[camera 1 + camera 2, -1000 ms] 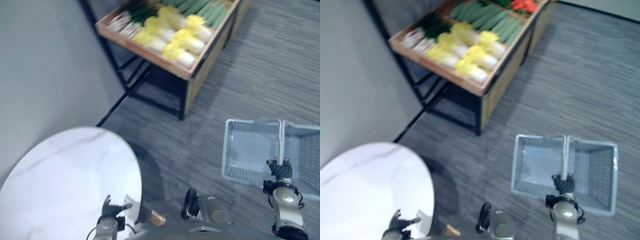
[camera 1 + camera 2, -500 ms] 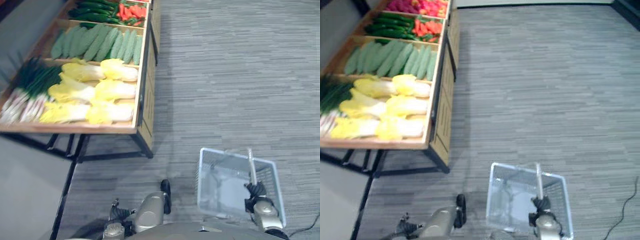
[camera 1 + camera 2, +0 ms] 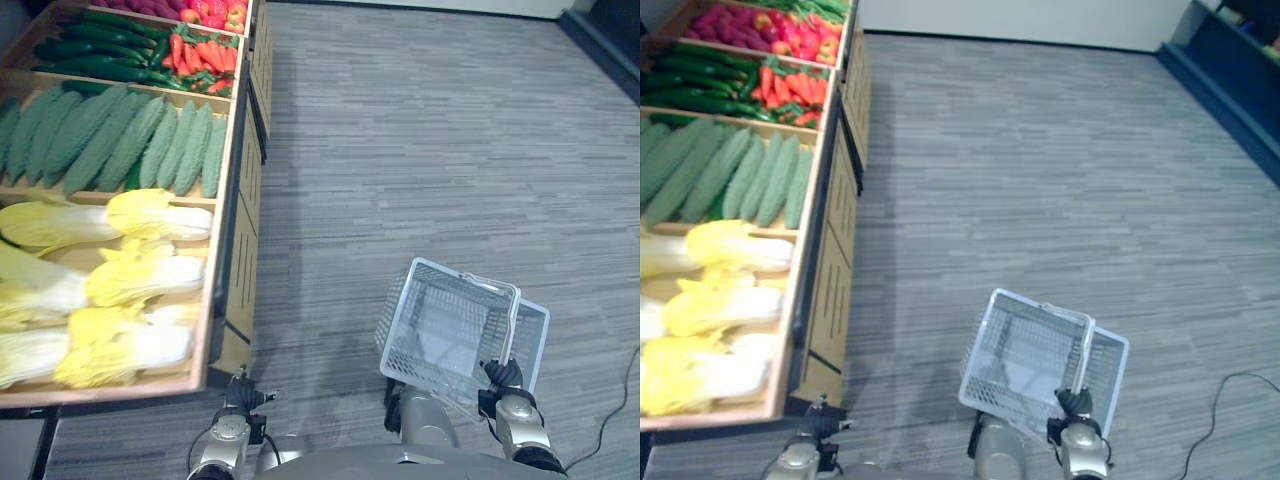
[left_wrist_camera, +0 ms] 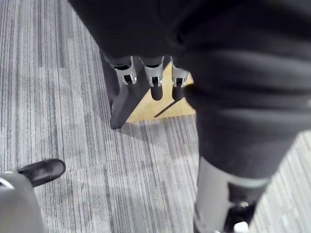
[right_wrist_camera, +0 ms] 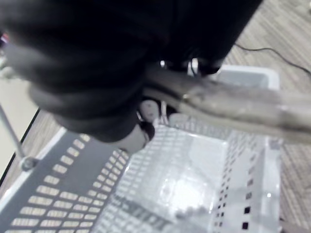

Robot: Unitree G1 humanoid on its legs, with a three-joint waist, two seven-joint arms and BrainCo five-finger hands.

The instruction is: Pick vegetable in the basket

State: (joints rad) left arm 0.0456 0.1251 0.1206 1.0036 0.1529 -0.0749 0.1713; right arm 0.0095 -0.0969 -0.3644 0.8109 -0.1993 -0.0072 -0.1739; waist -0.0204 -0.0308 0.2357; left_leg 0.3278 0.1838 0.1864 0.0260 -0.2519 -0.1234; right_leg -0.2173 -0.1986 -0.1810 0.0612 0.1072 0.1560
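Observation:
A pale plastic basket [image 3: 398, 325] hangs tilted and empty over the grey carpet at the lower right. My right hand [image 3: 503, 378] is shut on its handle [image 5: 228, 104], which crosses the right wrist view above the basket's mesh wall [image 5: 63, 194]. To the left stands a wooden vegetable stand [image 3: 225, 250] with pale yellow cabbages [image 3: 150, 215], ridged green gourds [image 3: 130, 140], dark cucumbers [image 3: 90, 60] and red peppers [image 3: 205, 55]. My left hand [image 3: 240, 400] hangs low by the stand's near corner, its fingers [image 4: 153, 80] relaxed and holding nothing.
Open grey carpet [image 3: 1040, 180] stretches ahead and to the right of the stand. A white wall [image 3: 1020, 20] closes the far end, and a dark blue shelf [image 3: 1230, 50] runs along the far right.
The camera has swung, so the round white table is gone and the stand now lies along the left. The basket stays in my right hand and has tilted.

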